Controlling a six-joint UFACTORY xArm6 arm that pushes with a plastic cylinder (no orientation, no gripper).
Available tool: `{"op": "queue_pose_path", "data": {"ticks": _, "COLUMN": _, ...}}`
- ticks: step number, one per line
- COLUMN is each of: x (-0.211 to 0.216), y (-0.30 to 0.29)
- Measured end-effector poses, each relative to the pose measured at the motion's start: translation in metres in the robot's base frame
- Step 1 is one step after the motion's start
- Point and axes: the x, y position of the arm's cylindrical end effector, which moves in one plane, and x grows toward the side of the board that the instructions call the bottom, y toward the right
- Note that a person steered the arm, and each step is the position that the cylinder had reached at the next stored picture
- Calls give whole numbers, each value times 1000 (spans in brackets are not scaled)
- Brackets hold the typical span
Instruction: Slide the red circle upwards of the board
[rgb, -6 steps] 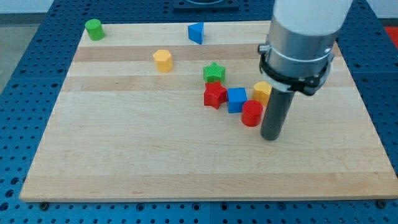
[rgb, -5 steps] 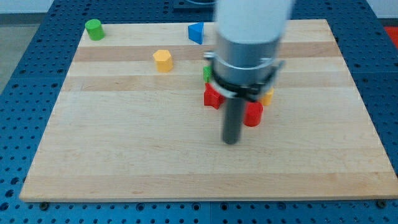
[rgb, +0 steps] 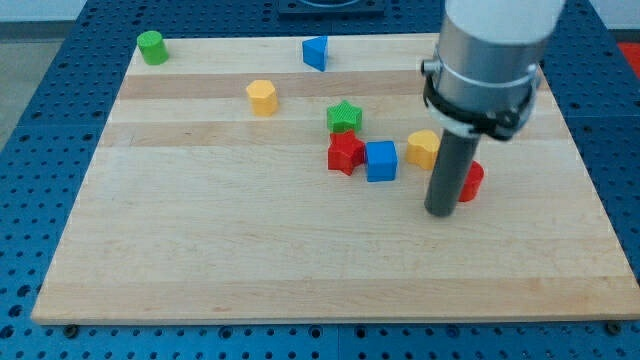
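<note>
Board contents, the view's left to right:
- green cylinder (rgb: 151, 46), top corner
- yellow hexagon (rgb: 261, 96)
- blue triangle (rgb: 316, 52)
- green star (rgb: 344, 116)
- red star (rgb: 345, 153)
- blue cube (rgb: 381, 160)
- yellow block (rgb: 422, 148)
- our tip (rgb: 440, 212): bare rod, holds nothing, placed below-left of and touching the red circle (rgb: 470, 180), suited, we judge, to pushing it upward.
</note>
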Motion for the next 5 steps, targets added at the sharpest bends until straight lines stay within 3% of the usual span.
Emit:
{"op": "queue_pose_path", "data": {"ticks": 1, "x": 13, "y": 21}}
{"op": "queue_pose_path", "data": {"ticks": 5, "x": -101, "y": 58}}
